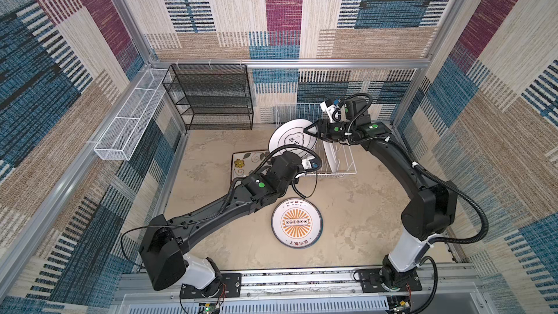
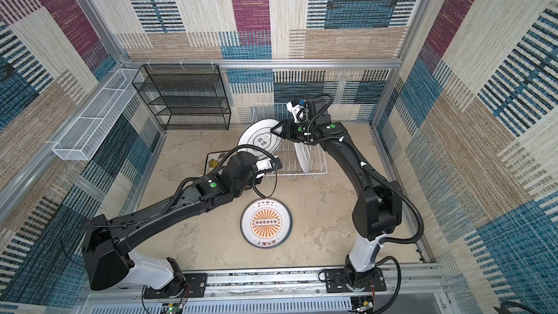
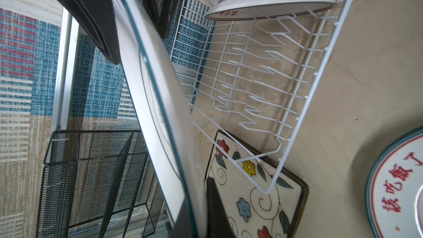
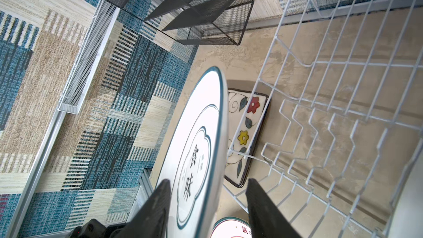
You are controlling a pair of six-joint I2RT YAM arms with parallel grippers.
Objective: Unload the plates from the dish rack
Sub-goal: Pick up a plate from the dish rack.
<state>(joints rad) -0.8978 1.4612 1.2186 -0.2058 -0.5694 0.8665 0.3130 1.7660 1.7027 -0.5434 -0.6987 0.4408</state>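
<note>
Read the table from above, with the far wall at twelve o'clock. Nearest, just toward six o'clock from the middle of the table (image 1: 362, 206), a sunburst plate (image 1: 297, 223) lies flat and face up, touching nothing.

At about eleven o'clock from it a square plate (image 1: 244, 163) lies flat with its flowers up. The left arm partly covers it, and the nearest corner of the dish rack (image 1: 341, 158) overlaps its edge in the left wrist view.

The left gripper (image 3: 162, 120) is hidden under its wrist in both top views. Its own camera shows its jaws pinching the teal-rimmed plate (image 1: 288, 140) at the lower rim, one finger on each face.

That plate, round and white with black characters, is tilted face up, off the tines, at the rack's nine-o'clock end.

The right gripper (image 4: 208, 180) comes in from three o'clock and straddles the upper rim with its jaws spread. A gap shows behind the plate's back. Whether the other finger touches the face I cannot tell.

The rack sits toward one o'clock, with a single racked plate (image 1: 330, 158) on edge near its three-o'clock end.

Farther back, a black shelf unit (image 1: 211, 98) stands at eleven o'clock against the wall. A white mesh basket (image 1: 126, 122) hangs along the ten-o'clock side.
</note>
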